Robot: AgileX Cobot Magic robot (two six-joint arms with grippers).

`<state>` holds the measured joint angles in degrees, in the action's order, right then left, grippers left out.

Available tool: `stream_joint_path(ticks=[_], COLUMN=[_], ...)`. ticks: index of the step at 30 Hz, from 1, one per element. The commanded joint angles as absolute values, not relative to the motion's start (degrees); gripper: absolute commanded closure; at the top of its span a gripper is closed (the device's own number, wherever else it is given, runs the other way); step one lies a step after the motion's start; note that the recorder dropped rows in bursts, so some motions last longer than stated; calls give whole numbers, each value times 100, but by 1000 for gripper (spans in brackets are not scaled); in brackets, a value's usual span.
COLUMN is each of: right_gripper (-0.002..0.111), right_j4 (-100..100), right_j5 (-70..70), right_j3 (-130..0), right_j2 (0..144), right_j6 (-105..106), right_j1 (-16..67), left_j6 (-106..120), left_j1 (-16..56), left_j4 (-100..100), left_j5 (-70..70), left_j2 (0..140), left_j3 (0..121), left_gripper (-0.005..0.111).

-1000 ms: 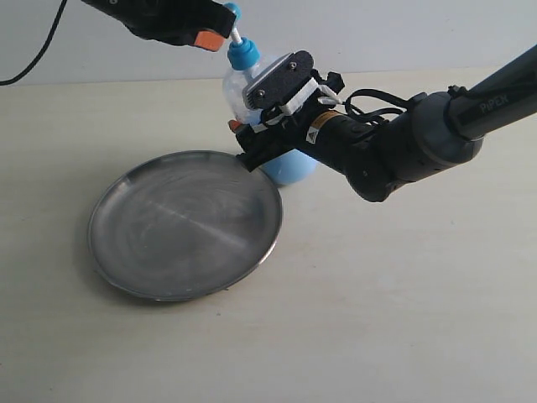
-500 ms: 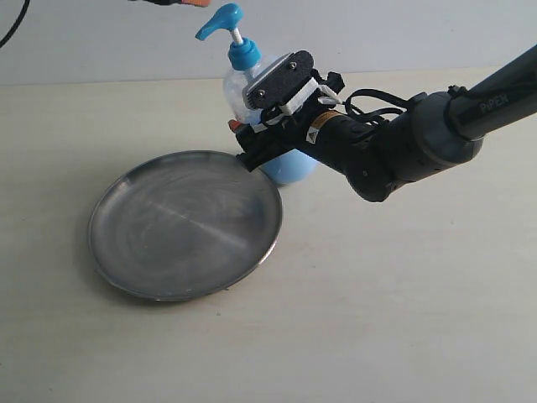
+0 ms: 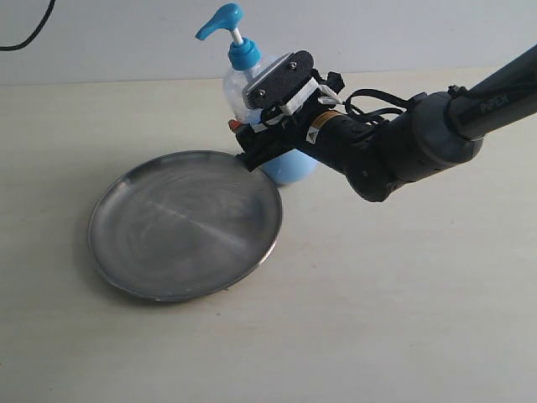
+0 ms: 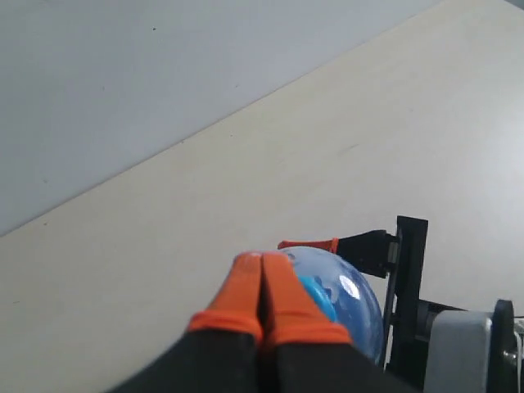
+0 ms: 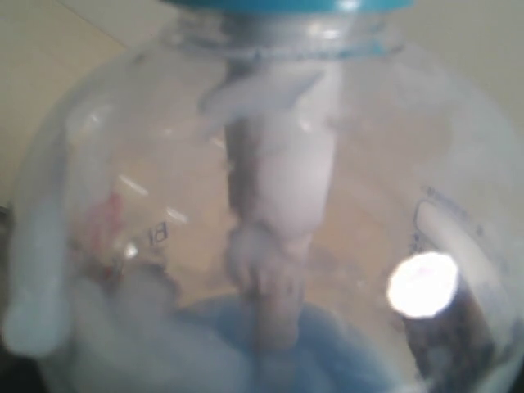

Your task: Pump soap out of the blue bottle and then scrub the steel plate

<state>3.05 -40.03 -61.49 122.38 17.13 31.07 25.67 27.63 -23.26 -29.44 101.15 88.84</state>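
Since a second ago the left gripper (image 4: 262, 288) has lifted off the pump head and left the exterior view; nothing else has shifted. Its orange fingertips are pressed together on nothing, and its own camera looks down on the bottle (image 4: 354, 304) below them.

Right gripper (image 3: 267, 117): jaws spread wide and clamped on the bottle (image 3: 237, 88), one finger on each side of its body. The bottle leans to the left, pump spout pointing to 9 o'clock, with blue soap (image 3: 289, 168) in its lower part.

Plate (image 3: 185, 222): flat on the table (image 3: 377, 294) at 8 o'clock from the bottle, its rim just beside the bottle's base.

Surface and room: pale beige table, plain grey-white wall (image 3: 377, 34) behind it, and a black cable (image 3: 33, 29) hanging at 11 o'clock.

Writing: "PiPER" on the right arm (image 3: 495, 102). The print on the bottle (image 5: 270, 205) is too blurred in the right wrist view to read.
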Motion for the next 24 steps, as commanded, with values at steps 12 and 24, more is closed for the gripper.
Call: stream_joint_path(ticks=[12,24], right_gripper=[108,108], right_j4=[344,344], right_j5=[-4635,-4635], right_j3=[-6213,-6213], right_j2=[12084,12084], right_j6=[1738,1738], right_j1=[3128,3128], left_j6=[2527,2527], left_j1=[2798,2798], left_j4=[-2423,-2467], left_j5=[-3417,-3441], left_j2=[10236,10259], left_j3=[9072,9062], left_gripper=[107,107])
